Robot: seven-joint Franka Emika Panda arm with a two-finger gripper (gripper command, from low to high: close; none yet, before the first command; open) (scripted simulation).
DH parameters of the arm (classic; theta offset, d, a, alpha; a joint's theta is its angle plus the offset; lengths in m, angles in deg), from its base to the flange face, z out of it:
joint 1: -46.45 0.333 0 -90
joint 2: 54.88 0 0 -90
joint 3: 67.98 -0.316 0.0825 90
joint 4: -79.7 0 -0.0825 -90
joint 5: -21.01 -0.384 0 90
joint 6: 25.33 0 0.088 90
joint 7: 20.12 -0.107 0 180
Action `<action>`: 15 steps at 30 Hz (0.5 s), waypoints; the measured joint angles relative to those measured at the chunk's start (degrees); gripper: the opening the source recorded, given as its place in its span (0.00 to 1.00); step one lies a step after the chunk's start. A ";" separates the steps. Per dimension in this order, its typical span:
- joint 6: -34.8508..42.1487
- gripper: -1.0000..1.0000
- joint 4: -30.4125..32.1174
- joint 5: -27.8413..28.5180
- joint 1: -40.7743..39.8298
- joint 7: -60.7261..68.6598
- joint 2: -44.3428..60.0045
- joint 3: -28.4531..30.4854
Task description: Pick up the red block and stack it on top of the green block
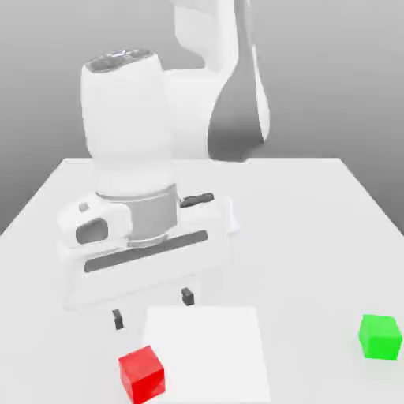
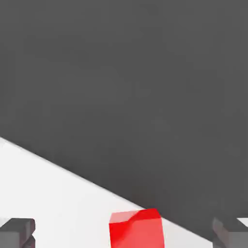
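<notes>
**Claw hangs spread above red block on white tabletop**

The Panda arm's claw (image 1: 152,308) hangs over the white tabletop (image 1: 316,237) with its two dark fingertips (image 1: 117,319) spread wide and holding nothing. In the exterior view the red block (image 1: 142,373) rests on the tabletop just beyond the fingertips, toward the camera, apart from both of them. The hand view shows the same cube (image 2: 135,229) lying in the open span between the two dark fingers (image 2: 17,232), closer to the middle than to either one, at the tabletop's near edge (image 2: 58,193) with dark ground past it.

The green block (image 1: 380,336) sits well apart from the claw, far off toward the exterior view's right, also resting flat on the tabletop. A brighter white square patch (image 1: 209,351) lies on the surface directly under and in front of the claw, its edge beside the red block. Nothing lies between the claw and the red block, nor between the two cubes. No brand marks, labels or writing can be read on the arm, the cubes or the tabletop.
</notes>
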 joint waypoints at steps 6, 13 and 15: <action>-8.05 0.50 -0.50 -2.34 -3.06 5.38 11.78 -2.83; -10.16 0.00 -0.97 -3.86 -4.34 6.54 14.57 -4.39; -8.62 0.00 -0.62 -2.58 -3.57 5.62 12.60 -3.38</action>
